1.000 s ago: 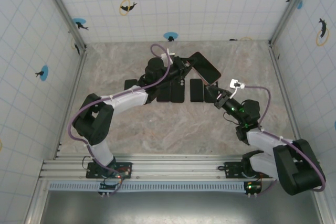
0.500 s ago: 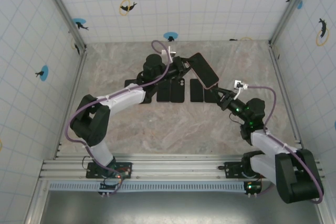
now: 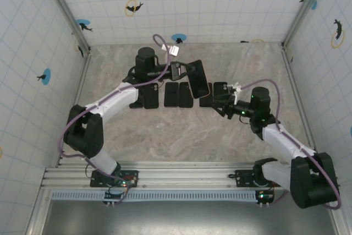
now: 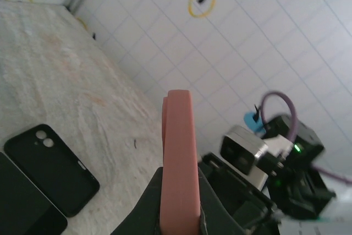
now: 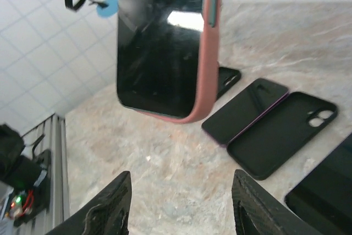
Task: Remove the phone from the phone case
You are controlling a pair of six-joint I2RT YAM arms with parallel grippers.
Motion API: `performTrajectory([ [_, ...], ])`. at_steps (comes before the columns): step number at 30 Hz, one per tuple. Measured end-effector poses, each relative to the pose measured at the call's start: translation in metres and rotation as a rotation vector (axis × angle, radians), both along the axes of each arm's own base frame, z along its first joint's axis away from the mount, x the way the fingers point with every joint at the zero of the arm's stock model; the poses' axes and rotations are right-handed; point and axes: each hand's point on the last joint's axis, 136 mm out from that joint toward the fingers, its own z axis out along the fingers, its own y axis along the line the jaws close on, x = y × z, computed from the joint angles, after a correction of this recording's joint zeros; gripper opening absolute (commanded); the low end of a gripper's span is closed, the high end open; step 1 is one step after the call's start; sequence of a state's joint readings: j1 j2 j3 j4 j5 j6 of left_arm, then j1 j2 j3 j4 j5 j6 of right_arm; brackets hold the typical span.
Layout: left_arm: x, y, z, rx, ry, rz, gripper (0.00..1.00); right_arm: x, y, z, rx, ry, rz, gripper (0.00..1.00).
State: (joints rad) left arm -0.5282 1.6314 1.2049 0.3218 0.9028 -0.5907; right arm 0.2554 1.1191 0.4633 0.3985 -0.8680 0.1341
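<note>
The left gripper (image 3: pixel 186 71) pinched the pink case (image 5: pixel 202 70), holding it and the phone (image 5: pixel 159 42) in the air above the table (image 3: pixel 165 130). The right gripper (image 5: pixel 181 213) hung spread near it (screen facing). It should probably peel a free case corner rather than squeeze the glass.

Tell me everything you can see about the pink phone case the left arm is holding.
The salmon-pink phone case, matte and rubbery-looking, wraps a phone whose dark glossy screen reflects light. The left gripper clamps one end, holding it in the air above the marble tabletop. Nothing else touches it.
</note>
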Motion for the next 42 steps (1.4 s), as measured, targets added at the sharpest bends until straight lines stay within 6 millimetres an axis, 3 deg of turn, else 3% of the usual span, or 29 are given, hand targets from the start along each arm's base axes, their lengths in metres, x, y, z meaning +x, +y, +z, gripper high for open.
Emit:
performTrajectory([
  [6,-0.033,0.01,0.011,0.027,-0.125,-0.135,0.0,-0.013,0.028,0.001,-0.056,-0.082,0.197,0.45],
  [13,-0.05,0.025,0.021,0.049,-0.24,-0.174,0.0,-0.028,0.046,0.008,-0.057,-0.154,0.37,0.3],
  [27,-0.061,0.031,0.018,0.062,-0.313,-0.206,0.0,-0.041,0.062,0.006,-0.044,-0.165,0.499,0.21],
  [42,-0.067,0.033,0.023,0.037,-0.322,-0.239,0.0,-0.035,0.065,0.007,-0.068,-0.166,0.504,0.2],
])
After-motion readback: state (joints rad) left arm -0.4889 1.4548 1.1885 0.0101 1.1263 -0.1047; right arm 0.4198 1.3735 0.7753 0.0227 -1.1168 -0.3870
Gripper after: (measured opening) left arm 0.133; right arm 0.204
